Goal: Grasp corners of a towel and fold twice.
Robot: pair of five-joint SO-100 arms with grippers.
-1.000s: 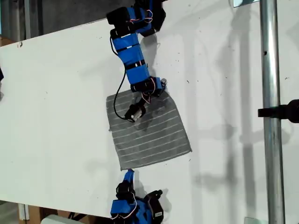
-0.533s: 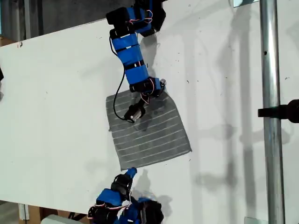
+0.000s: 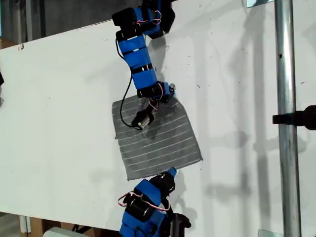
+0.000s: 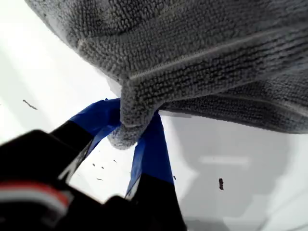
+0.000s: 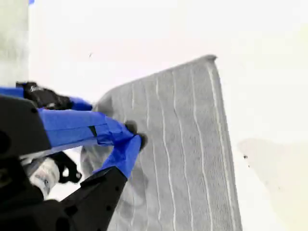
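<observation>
The table (image 3: pixel 64 98) carries the towel (image 3: pixel 158 138), spread flat and unfolded between my two grippers. I judge this the grasping step. My first gripper (image 4: pixel 130 132) pinches a bunched bit of its near edge. My second gripper (image 5: pixel 132 142) rests on the cloth, tips pressed together. Whether cloth is nipped there, I cannot tell. Next, both should hold true corners; neither visibly does.
</observation>
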